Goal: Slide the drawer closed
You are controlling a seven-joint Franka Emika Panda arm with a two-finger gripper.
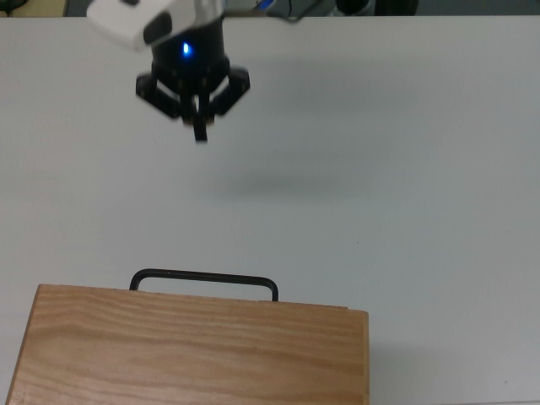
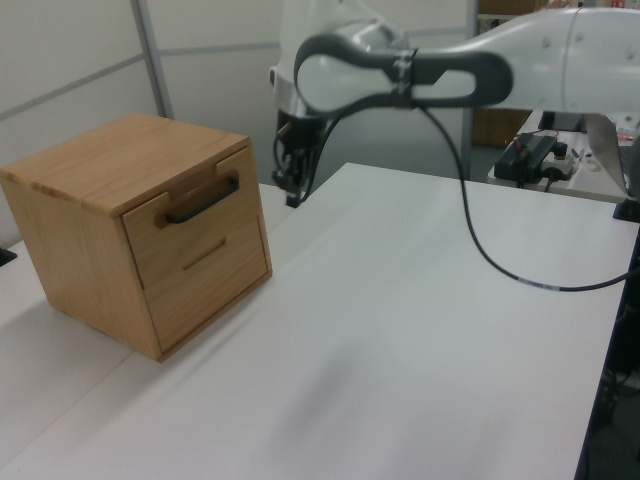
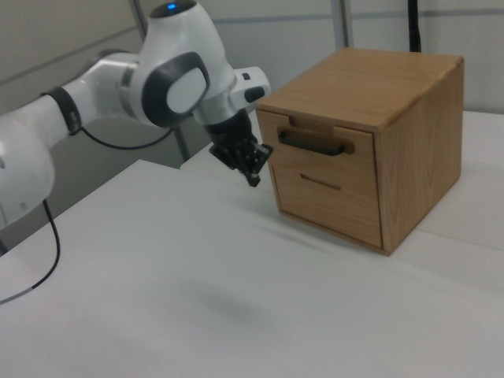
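The drawer (image 2: 196, 222) is the upper one in the wooden cabinet (image 2: 110, 165), and its front panel sits flush with the cabinet face. Its black bar handle (image 1: 204, 277) juts past the cabinet's top edge in the top view and also shows in the right view (image 3: 311, 143). My gripper (image 1: 200, 133) hangs in the air well away from the handle, near the top view's upper left. Its fingers are shut together with nothing between them. In the left view the gripper (image 2: 291, 198) is to the right of the cabinet; in the right view the gripper (image 3: 254, 179) is to the cabinet's left.
A lower drawer with a narrow slot (image 3: 321, 183) sits under the upper one. The cabinet stands on a white table (image 2: 420, 330). A black cable (image 2: 500, 265) droops from my arm above the table. A wall runs behind the cabinet.
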